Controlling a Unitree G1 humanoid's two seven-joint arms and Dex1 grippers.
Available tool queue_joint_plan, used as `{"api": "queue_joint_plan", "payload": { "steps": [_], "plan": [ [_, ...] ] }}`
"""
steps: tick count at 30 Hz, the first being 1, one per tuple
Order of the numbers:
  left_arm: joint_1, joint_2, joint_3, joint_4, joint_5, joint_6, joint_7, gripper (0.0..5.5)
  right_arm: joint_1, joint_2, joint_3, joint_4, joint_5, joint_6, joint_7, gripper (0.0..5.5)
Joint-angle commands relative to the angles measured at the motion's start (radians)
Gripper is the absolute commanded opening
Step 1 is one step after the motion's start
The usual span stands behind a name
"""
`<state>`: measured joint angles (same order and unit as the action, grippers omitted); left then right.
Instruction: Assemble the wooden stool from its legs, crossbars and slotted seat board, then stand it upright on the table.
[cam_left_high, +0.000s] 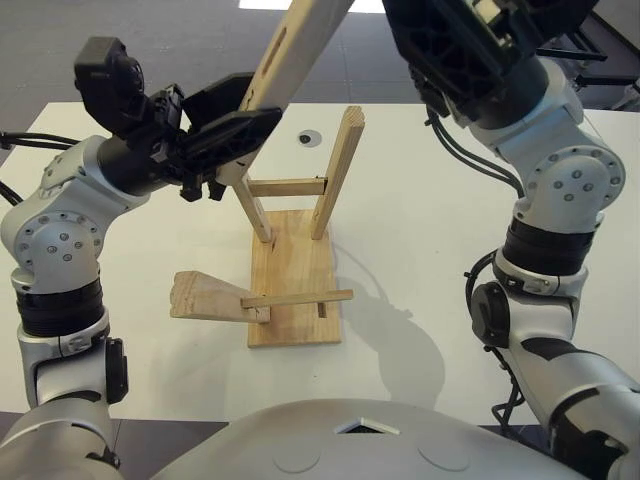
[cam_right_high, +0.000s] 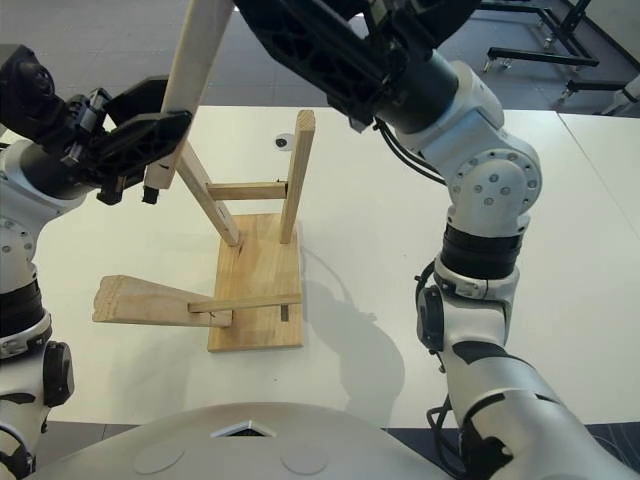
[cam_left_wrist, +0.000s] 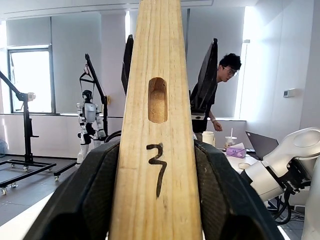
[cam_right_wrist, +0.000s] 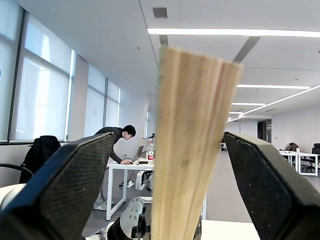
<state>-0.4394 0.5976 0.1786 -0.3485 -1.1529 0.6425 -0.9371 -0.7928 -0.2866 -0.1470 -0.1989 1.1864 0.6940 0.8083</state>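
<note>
**A:** What lies nearest on the counter (cam_left_high: 420, 220)?

**B:** A standing leg (cam_left_high: 205, 298), tilted outward from the left side of the seat board (cam_left_high: 295, 290). Its thin crossbar (cam_left_high: 300, 298) reaches right across the board's near end.

**A:** And farther back?

**B:** Two standing legs (cam_left_high: 338, 170) rise, tilted, from the board's far end. A far crossbar (cam_left_high: 287, 186) joins them.

**A:** The arms?

**B:** The left pincer (cam_left_high: 240, 112) is clenched on a loose leg (cam_left_high: 300, 45), held slanting above the frame. The right pincer (cam_right_wrist: 170, 140) is released, with its fingers apart on either side of that leg's top end.
</note>
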Motion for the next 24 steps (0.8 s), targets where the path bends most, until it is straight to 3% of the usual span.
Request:
{"api": "queue_joint_plan", "payload": {
  "steps": [1,4,12,18,24],
  "plan": [
    [-0.002,0.001,-0.021,-0.015,0.009,0.023,-0.008,2.05,-0.03,0.028,-0.004,0.016,0.021,0.0,-0.008,4.04],
    [-0.004,-0.002,-0.024,-0.013,0.008,0.029,-0.004,2.05,-0.028,0.041,0.001,0.012,0.025,0.005,-0.004,3.76],
    [0.013,-0.002,-0.014,-0.013,-0.001,0.046,0.002,2.05,-0.033,0.052,0.002,-0.004,0.045,0.014,-0.021,2.06],
    [0.016,-0.006,0.005,-0.022,-0.023,0.053,0.031,2.05,-0.019,0.056,-0.013,-0.013,0.034,-0.008,-0.029,2.05],
    [0.021,0.008,0.065,-0.006,-0.019,0.041,0.096,3.19,0.008,-0.008,-0.03,-0.06,-0.006,-0.015,-0.008,2.05]
  ]
}}
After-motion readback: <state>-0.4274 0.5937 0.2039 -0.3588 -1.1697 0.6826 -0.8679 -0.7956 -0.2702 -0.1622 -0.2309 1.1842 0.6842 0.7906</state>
